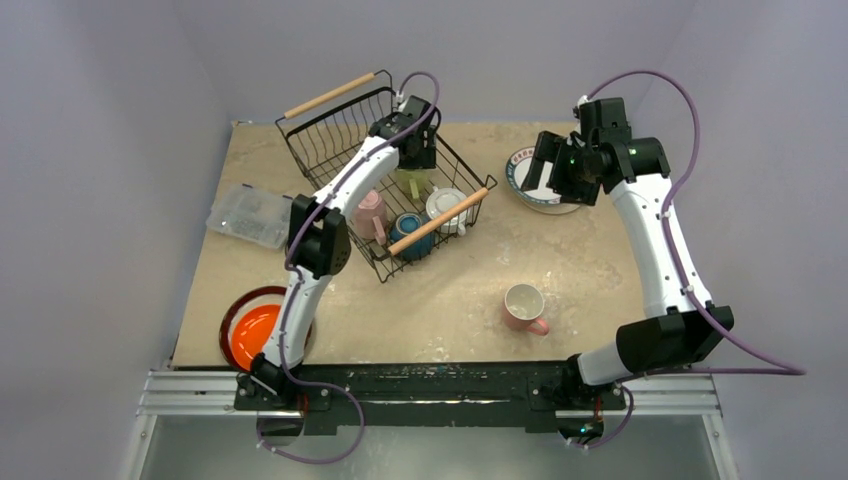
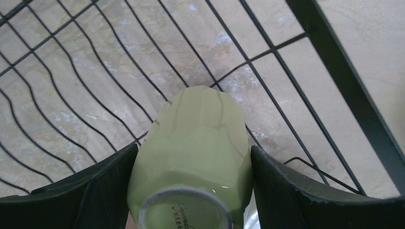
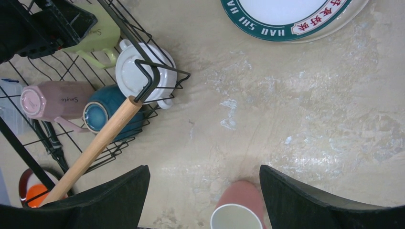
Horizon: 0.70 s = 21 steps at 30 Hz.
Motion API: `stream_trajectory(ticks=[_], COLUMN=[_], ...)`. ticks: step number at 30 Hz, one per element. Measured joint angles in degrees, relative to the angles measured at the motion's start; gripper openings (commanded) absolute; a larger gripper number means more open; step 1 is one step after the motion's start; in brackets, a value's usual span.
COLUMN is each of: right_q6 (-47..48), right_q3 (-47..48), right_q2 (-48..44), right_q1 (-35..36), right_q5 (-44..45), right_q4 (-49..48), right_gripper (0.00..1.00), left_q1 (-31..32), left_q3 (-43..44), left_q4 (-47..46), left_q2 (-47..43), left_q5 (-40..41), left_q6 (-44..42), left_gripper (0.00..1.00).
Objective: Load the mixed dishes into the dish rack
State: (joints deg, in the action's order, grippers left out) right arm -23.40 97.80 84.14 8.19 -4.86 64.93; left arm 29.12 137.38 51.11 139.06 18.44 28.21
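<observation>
Room: the counter [image 1: 450, 290] is open between the dish rack [image 1: 345, 130] and the right arm. Only 1 pink mug [image 1: 524, 306] stands there, upright, well apart from both grippers. The rack sits at the far left, turned at an angle, and its near wooden handle [image 1: 440, 220] overhangs the dishes inside.

Left gripper [image 2: 191, 162] is down inside the rack, fingers clamped on the yellow-green mug [image 2: 196, 143]. The mug's base faces the wrist camera and its body points at the rack floor, close to the right-hand wire wall. The mug is also visible from above [image 1: 412, 183].

Also in the rack, near end:
- second pink mug [image 3: 52, 100], upside down
- teal bowl [image 3: 102, 117], under the handle
- white two-handled cup [image 3: 138, 71], in the corner against the wires

Right gripper [image 3: 205, 191] hangs with its fingers wide apart, holding nothing. From above it sits over the teal-rimmed white plates [image 1: 535, 180], stacked at the far right.

Hidden or unclear:
- orange plate [image 1: 250, 335] lies in the dark red-rimmed plate [image 1: 232, 312] at the near-left corner, half covered by the left arm
- black pliers [image 3: 47, 138] show only through the rack wires, can't tell if in or under the rack
- plate stack is cut off in the right wrist view, count unreadable
- clear plastic piece [image 1: 247, 214] lies left of the rack
</observation>
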Motion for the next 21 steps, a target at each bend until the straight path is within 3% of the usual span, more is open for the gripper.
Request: stream_trajectory(ticks=[5,9,12,15,18,21], right_q6=[0.5,0.6,0.8,1.0,1.3,1.5], right_q3=[0.0,-0.1,-0.3,-0.7,-0.8,-0.9], right_q2=[0.0,0.0,0.0,0.0,0.0,-0.2], right_q1=[0.0,-0.2,-0.3,-0.3,-0.3,-0.3], right_q5=[-0.2,-0.3,-0.5,-0.7,-0.7,-0.8], right_q4=[0.2,0.2,0.2,0.2,0.2,0.2], right_gripper=[0.86,0.86,0.86,0.86,0.86,0.86], left_q1=[1.3,2.0,2.3,2.4,2.4,2.5], left_q3=[0.4,0.4,0.4,0.4,0.4,0.4], left_q4=[-2.3,-4.1,-4.3,-4.4,-4.4,-5.5], left_q2=[0.6,1.0,1.0,1.0,1.0,1.0], left_q5=[-0.7,-2.6,-3.5,-4.0,-4.2,-5.0], left_q6=[-0.4,-0.9,-1.7,-2.4,-3.3,-3.8], left_gripper=[0.17,0.35,0.52,0.80,0.95,1.00])
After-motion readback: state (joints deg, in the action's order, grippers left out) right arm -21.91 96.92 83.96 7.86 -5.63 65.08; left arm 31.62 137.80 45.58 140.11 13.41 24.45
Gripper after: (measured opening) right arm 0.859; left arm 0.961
